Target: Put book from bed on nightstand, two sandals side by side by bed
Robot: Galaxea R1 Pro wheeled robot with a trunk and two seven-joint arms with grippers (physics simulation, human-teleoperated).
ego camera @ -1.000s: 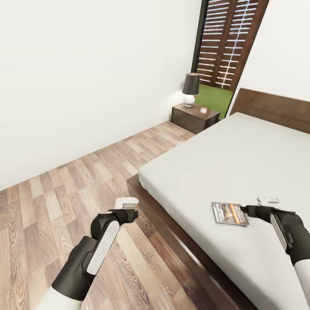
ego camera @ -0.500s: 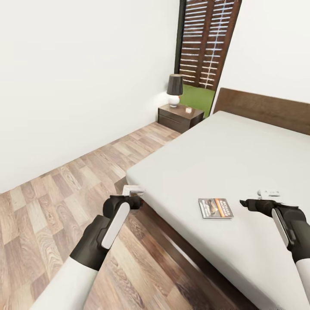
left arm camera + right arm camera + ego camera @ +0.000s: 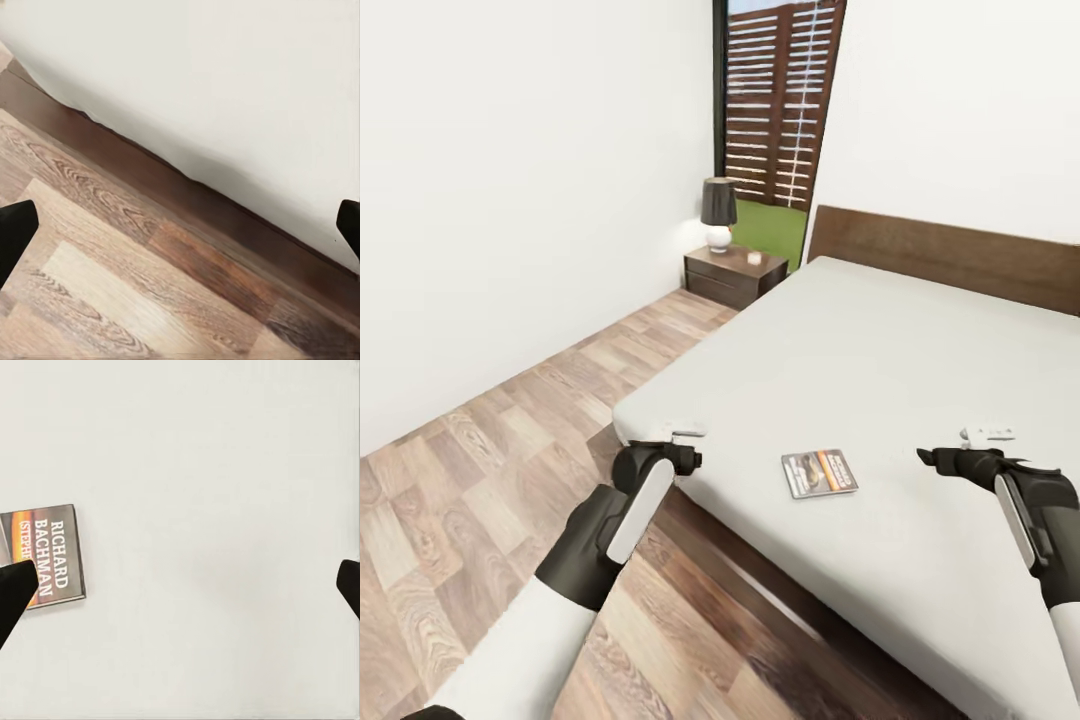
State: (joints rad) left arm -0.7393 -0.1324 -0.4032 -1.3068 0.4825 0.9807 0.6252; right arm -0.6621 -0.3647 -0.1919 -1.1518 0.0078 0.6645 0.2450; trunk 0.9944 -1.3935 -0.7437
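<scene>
The book lay flat on the bed, on the grey mattress not far in from the foot-end edge nearest the robot, cover up, with bare mattress all round it. It was still where the task wanted it taken from, so I judged the pickup had not begun. The right gripper hung over the mattress, off to one side of the book and apart from it, its fingers spread wide with nothing between them; in the right wrist view the book sat beside one dark fingertip, which suggested the hand needed to shift sideways before closing. The left gripper was just past the bed's near corner, open wide and empty, looking down on the dark frame and the plank floor.

Beyond the bed's far corner stood a nightstand against the headboard end, carrying a lamp and a small pale object I could not make out. Its top looked partly free for the book. Nothing stood between bed and nightstand but open floor
</scene>
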